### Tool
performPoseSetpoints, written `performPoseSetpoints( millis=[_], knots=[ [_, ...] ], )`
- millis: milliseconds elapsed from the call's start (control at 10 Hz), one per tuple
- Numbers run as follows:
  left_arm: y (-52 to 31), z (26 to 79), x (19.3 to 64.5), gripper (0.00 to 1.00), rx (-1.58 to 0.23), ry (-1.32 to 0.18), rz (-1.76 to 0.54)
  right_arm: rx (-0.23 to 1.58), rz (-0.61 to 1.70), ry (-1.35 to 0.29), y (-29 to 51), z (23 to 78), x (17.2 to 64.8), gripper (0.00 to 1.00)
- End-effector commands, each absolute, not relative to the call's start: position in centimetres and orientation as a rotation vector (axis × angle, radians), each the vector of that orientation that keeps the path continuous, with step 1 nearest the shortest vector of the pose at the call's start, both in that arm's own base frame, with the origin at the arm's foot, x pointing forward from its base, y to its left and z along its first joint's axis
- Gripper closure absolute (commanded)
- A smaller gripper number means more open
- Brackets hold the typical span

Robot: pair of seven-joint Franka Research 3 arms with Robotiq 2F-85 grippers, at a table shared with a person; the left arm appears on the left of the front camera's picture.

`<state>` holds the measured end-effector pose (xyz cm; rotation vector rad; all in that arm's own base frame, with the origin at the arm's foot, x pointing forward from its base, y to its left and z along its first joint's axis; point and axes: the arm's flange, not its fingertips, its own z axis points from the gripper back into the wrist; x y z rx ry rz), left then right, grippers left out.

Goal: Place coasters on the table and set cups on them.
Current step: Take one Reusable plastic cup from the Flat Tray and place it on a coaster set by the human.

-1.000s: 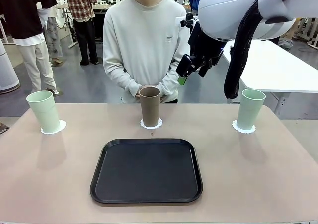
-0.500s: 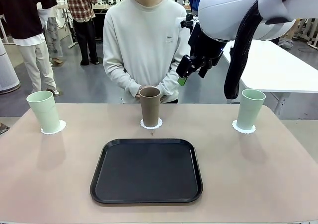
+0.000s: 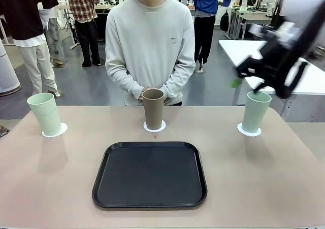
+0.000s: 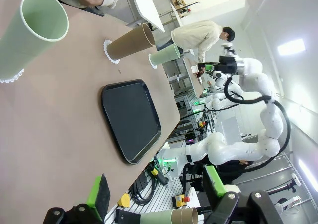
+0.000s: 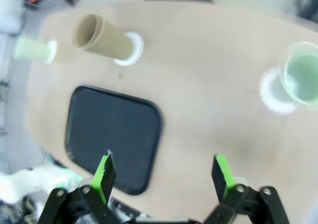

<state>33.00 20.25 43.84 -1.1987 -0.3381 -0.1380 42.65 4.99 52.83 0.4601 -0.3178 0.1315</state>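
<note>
- My right claw [image 3: 249, 79] has swung away from in front of the person [image 3: 151, 41] at the far edge and now sits, blurred with motion, high over the table's far right corner, just above the rim of the mint cup on the right [image 3: 255, 111].
- Its jaws are spread wide with nothing between them; from its wrist camera the green pads [image 5: 105, 170] frame only bare tabletop and the tray.
- My left claw [image 4: 156, 191] is also released and empty, looking along the table [image 3: 254, 178] from the left side.
- Nothing on the table has shifted in that second: the mint cup on the left [image 3: 44, 113] stands on its coaster [image 3: 54, 131] near the far left corner.
- The brown cup [image 3: 153, 108] stands upright on its coaster [image 3: 154, 127] at the middle of the far edge, just beyond the black tray [image 3: 150, 174].
- The right mint cup is upright on its own coaster [image 3: 249, 131].
- I judge the task done: three doilies laid, three cups seated; my swing reads as a retreat, and the one risk is clipping the right cup's rim.
</note>
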Motion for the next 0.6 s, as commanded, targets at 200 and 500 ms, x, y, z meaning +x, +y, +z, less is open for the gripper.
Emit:
performPoseSetpoints(
  millis=[200, 500],
  knots=[
    [20.2, 44.1, 33.0, 0.0, -1.207, -0.348, -0.137, 0.546, -0.128, -0.291, -8.4, 49.1, 43.6, 0.0],
    [20.2, 44.1, 33.0, 0.0, -1.207, -0.348, -0.137, 0.524, -0.147, -0.295, -10.8, 48.2, 42.5, 0.0]
  ],
)
